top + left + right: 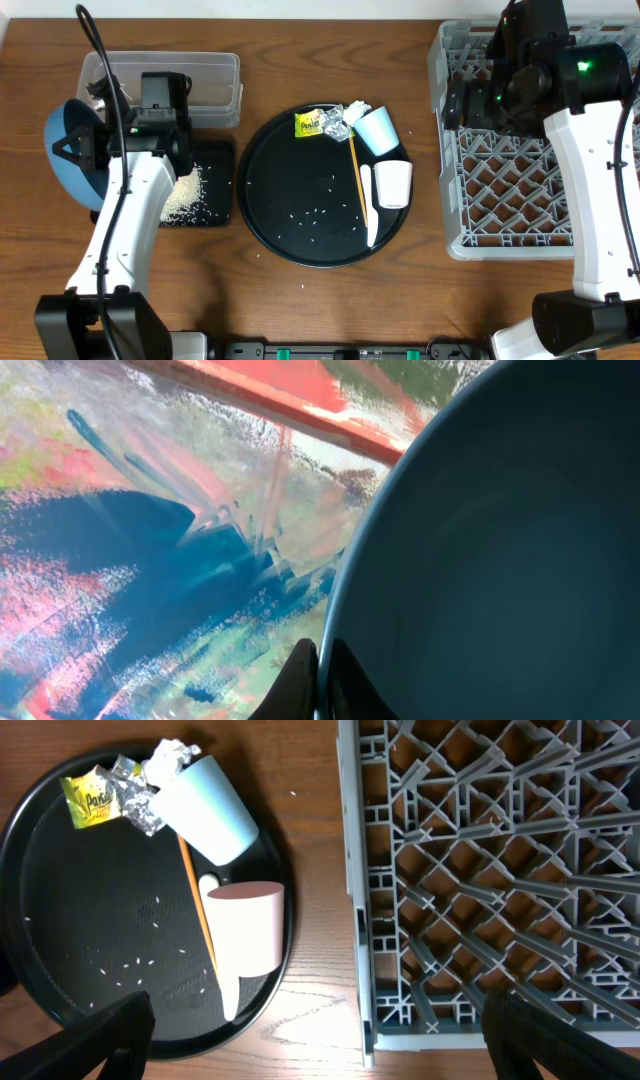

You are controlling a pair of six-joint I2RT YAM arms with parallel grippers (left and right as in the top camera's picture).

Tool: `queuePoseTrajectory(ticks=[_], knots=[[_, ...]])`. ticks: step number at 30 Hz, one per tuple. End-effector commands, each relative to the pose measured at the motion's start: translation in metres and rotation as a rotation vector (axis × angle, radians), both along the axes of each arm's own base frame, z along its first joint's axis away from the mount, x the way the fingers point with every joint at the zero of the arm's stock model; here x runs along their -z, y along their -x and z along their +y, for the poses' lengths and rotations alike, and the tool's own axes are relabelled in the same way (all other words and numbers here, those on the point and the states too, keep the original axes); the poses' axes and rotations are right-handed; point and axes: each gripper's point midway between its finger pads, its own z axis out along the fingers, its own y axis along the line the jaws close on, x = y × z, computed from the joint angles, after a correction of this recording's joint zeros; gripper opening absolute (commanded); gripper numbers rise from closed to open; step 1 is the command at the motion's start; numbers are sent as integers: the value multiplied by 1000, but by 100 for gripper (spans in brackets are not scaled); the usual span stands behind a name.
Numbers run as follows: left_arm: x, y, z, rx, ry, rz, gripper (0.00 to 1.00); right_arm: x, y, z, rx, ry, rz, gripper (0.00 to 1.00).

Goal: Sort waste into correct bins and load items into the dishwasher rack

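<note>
Foil (335, 122) beside light blue cup (378, 130).

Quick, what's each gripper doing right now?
Left gripper: shut on the dark blue bowl rim.
Right gripper: open, holding nothing.

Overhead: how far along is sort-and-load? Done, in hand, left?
Done: a rice pile lies in the shallow black tray. In hand: the left gripper pinches the tilted dark blue bowl by its rim. Left: yellow wrapper, foil, tissue, light blue cup, white cup, white knife and stray grains on the round black tray. The rack shows no items. The right gripper is open over its edge.
</note>
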Motion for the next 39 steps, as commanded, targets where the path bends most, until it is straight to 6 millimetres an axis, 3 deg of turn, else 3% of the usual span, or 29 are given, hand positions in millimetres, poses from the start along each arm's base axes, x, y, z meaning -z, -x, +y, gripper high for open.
queuePoseTrajectory(ticks=[1, 7, 12, 17, 22, 27, 32, 39], knots=[[-3, 2, -5, 1, -40, 9, 6, -6, 1, -1, 13, -7, -16, 99], [-5, -2, -8, 9, -39, -22, 6, -6, 1, -1, 13, -7, -16, 99], [-21, 6, -8, 1, -27, -163, 6, -6, 1, -1, 13, -7, -16, 99], [-33, 13, -19, 107, 183, -367, 6, -6, 1, -1, 13, -7, -16, 99], [-35, 15, -68, 340, 587, -568, 6, -6, 1, -1, 13, -7, -16, 99], [-36, 28, -125, 500, 902, -645, 6, -6, 1, -1, 13, -7, -16, 99], [-4, 47, -180, 499, 1222, -536, 6, -6, 1, -1, 13, -7, -16, 99], [43, 43, -194, 286, 1334, -426, 6, -6, 1, -1, 13, -7, -16, 99]])
